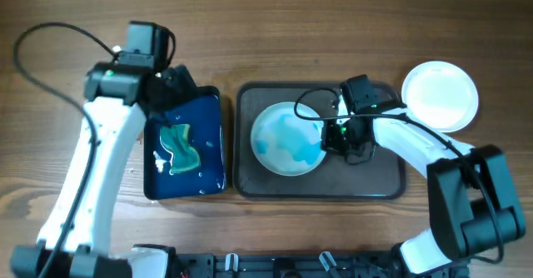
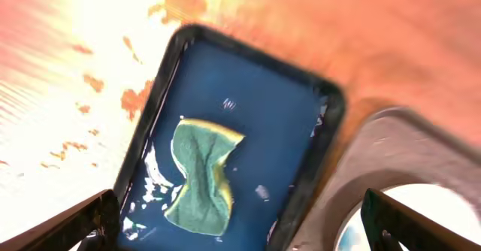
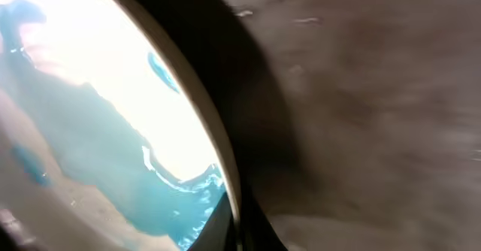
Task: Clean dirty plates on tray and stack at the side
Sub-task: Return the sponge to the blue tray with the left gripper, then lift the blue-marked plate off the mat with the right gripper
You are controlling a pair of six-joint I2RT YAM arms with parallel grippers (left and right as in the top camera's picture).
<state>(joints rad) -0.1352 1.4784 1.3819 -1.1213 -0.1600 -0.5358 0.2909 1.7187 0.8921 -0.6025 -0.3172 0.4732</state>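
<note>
Right gripper (image 1: 337, 136) sits at the right rim of the dirty plate (image 1: 287, 138), mid-frame on the tray (image 1: 383, 182); it's clamped shut on the rim. Left gripper (image 2: 244, 228) hangs spread wide over the sponge (image 2: 199, 176). Clean plate (image 1: 440, 95), upper right.

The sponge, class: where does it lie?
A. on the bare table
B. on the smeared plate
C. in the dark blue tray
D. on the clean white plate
C: the green sponge lies inside the dark blue tray, left of the brown tray.
</note>
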